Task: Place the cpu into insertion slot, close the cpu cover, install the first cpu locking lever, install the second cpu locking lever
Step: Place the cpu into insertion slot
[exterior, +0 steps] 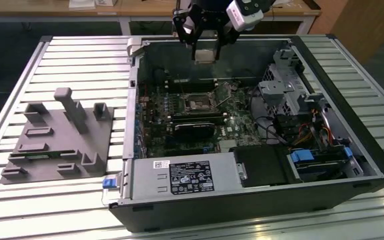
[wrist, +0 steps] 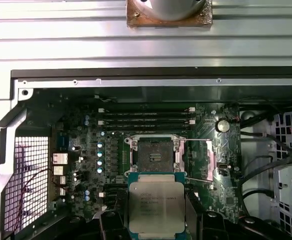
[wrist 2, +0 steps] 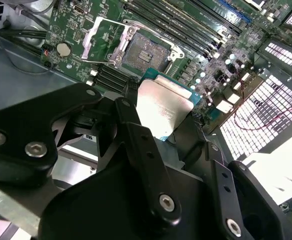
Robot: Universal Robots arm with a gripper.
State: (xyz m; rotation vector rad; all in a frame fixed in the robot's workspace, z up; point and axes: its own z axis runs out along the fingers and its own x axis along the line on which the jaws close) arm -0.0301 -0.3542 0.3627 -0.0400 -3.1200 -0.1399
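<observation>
1. Pincer and chip: in the exterior view the gripper (exterior: 205, 49) hangs over the open computer case (exterior: 245, 207), its fingers closed on opposite edges of the cpu (exterior: 205, 54), which is clear of the board.
2. Chip and socket: in the first wrist view the cpu (wrist: 156, 207) shows its metal top. It is above the insertion slot (wrist: 153, 155) and not yet in it.
3. Socket state: the insertion slot (wrist 2: 146, 52) stands bare, its dark contact field exposed. The cpu cover (wrist 2: 88, 42) is swung open at one side.
4. Surface: the case lies on its side on a slatted aluminium table (exterior: 78, 50). A grey moulded fixture (exterior: 58, 140) rests on the slats at the exterior view's left, well apart from the case.
5. Room: a wooden desk (exterior: 145, 9) stands behind the table.
6. Limits: the black finger links hide the chip's near edge in the second wrist view, and the first wrist view cuts it off. The locking levers are thin but can be made out.
</observation>
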